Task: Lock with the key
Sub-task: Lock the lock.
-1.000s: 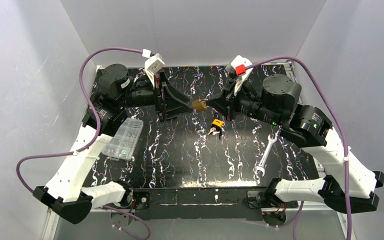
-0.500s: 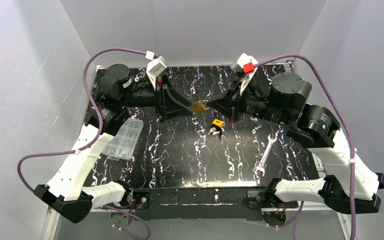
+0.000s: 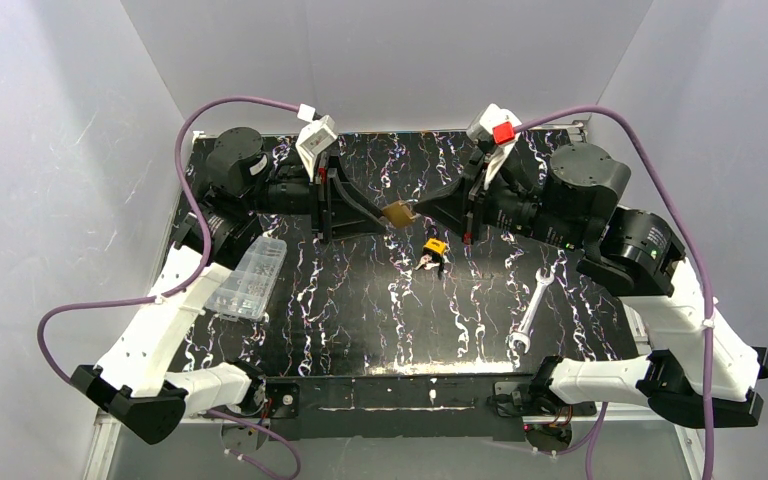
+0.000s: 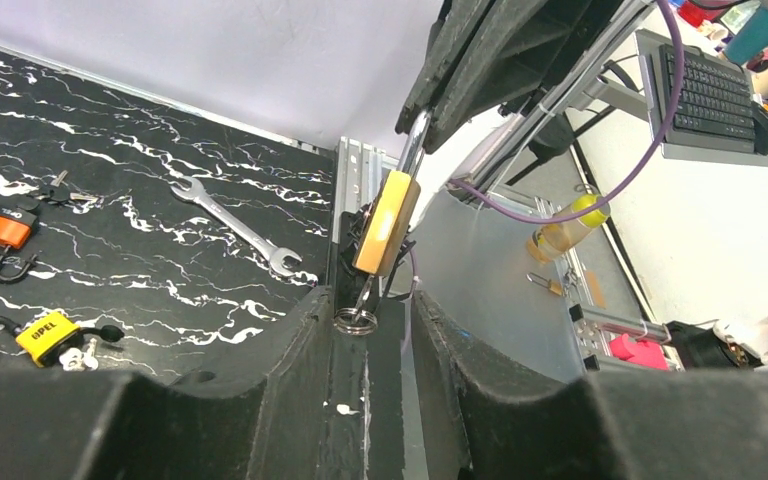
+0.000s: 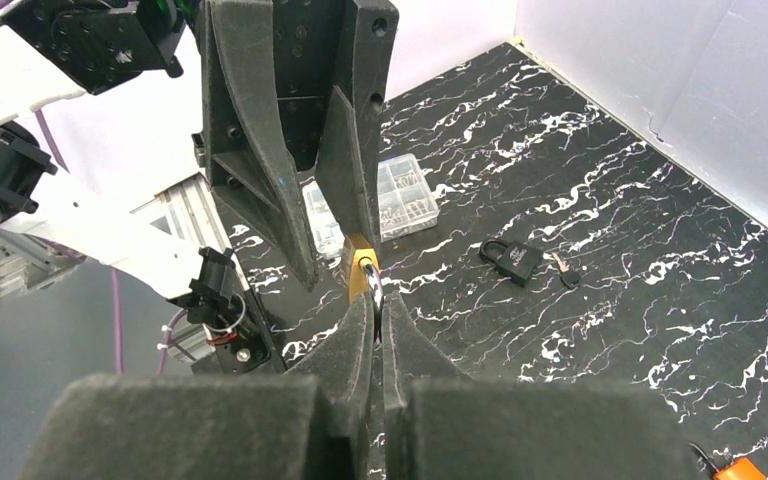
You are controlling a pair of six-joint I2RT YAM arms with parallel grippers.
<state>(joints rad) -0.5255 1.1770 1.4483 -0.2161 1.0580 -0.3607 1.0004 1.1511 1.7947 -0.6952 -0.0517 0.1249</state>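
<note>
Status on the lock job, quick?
Right gripper shut on shackle of brass padlock, aloft. Left gripper: jaws open astride the key. Nothing in the way.

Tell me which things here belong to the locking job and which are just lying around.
Job: brass padlock, its key, right claw holding it, left claw at the key.
Lying about: yellow padlock, orange padlock, wrench, clear parts box.
</note>
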